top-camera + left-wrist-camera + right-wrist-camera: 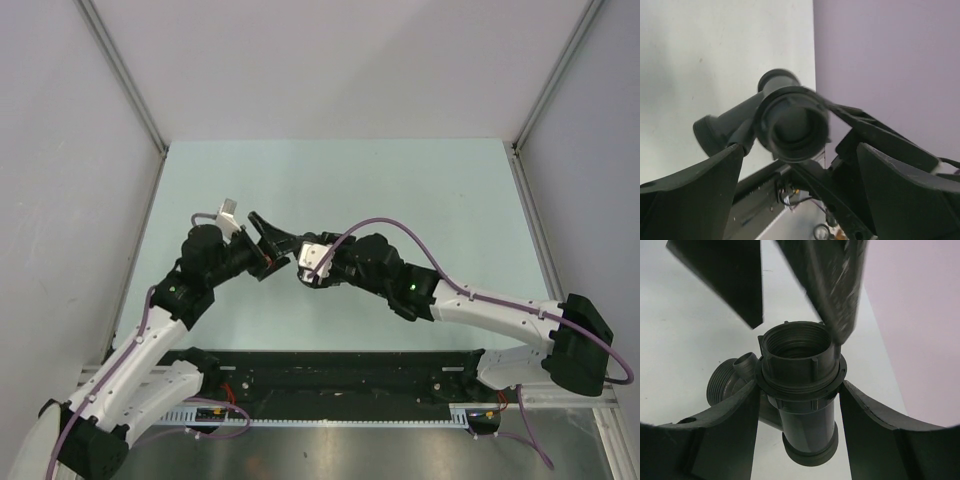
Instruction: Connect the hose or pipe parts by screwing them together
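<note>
I watched the two arms meet over the middle of the table (400, 190), wrists turned in toward each other. In the top view the fitting was mostly hidden between the two grippers, so I went by the wrist cameras.

The right gripper (300, 268) was pinching the fitting (802, 410). On its own camera both of its fingers (715, 435) pressed in from either side just under the collar (800, 385). The piece sat between them above the table. Its threaded mouth (797, 346) faced toward that lens and the left arm. The barrel ran down and away from the camera and ended in a thicker ring (810, 452). A threaded branch (719, 386) forked off to the left in that view, with a small plain stub (745, 361) beside it.

The left gripper (283, 250) was spread wide and held nothing. Its camera looked straight into the round mouth, and one of its fingers stood on each side of the fitting. The one on the left of that view came up just beside the branch. The one on the right stood apart from the mouth, with the right gripper's dark fingers showing in the space between.

From the right wrist, the left arm's fingers came in from the top of the view. One tip overlapped the rim of the mouth, and I could not tell whether it touched.
</note>
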